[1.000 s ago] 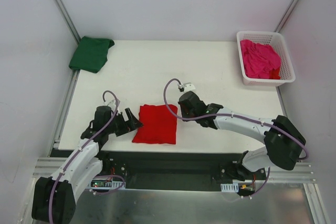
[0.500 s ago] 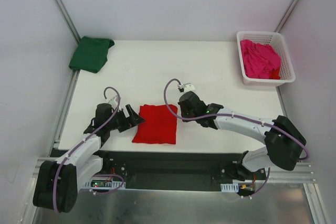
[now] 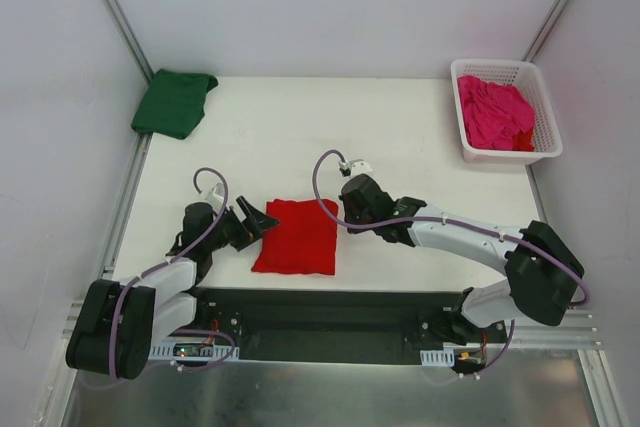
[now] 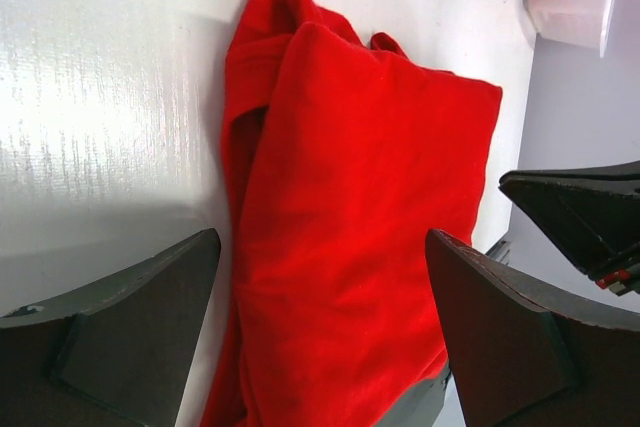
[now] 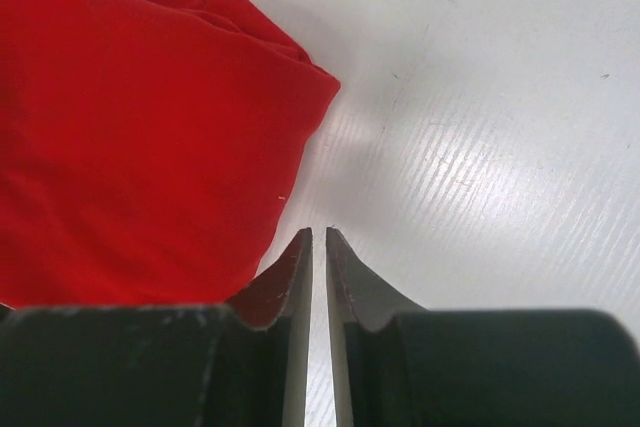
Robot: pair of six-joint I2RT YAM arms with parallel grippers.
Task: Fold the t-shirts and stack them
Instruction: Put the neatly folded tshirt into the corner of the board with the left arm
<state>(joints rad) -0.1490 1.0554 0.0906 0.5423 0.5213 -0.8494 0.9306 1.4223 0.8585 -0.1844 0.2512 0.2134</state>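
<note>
Left gripper [image 3: 260, 219] has edged toward folded red t-shirt [image 3: 296, 237] at near edge of table [image 3: 400, 132], jaws wide apart; right gripper [image 5: 318, 235] beside shirt's right edge, jaws together.

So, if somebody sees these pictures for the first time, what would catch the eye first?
The folded red t-shirt lies at the near middle of the table, with the open left end effector at its left edge and the shut right end effector by its far right corner. A green t-shirt lies at the far left corner, and a crumpled pink t-shirt fills the white basket at the far right.
</note>
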